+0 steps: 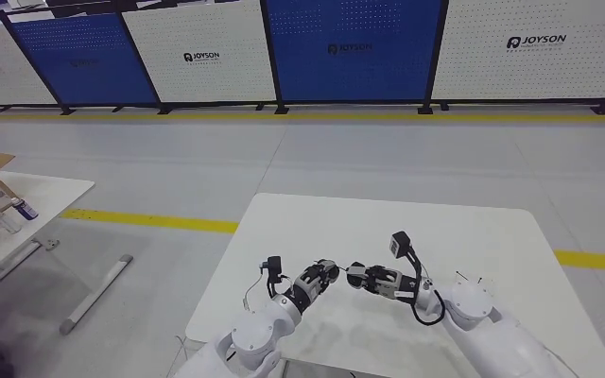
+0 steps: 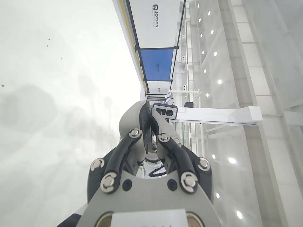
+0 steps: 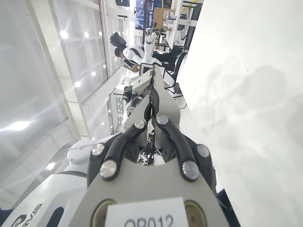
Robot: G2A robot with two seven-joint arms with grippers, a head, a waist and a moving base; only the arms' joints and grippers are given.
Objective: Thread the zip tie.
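Over the white table [image 1: 397,222], close to the middle of its near edge, the left gripper [image 1: 328,271] and the right gripper [image 1: 355,275] point at each other with tips almost touching. I judge this is so that one end of the zip tie can enter the head at the other end. Both pincers are narrow, with the dark pads [image 2: 144,119] pressed together, and the zip tie is too thin to see surely; probably it is pinched between these tips.
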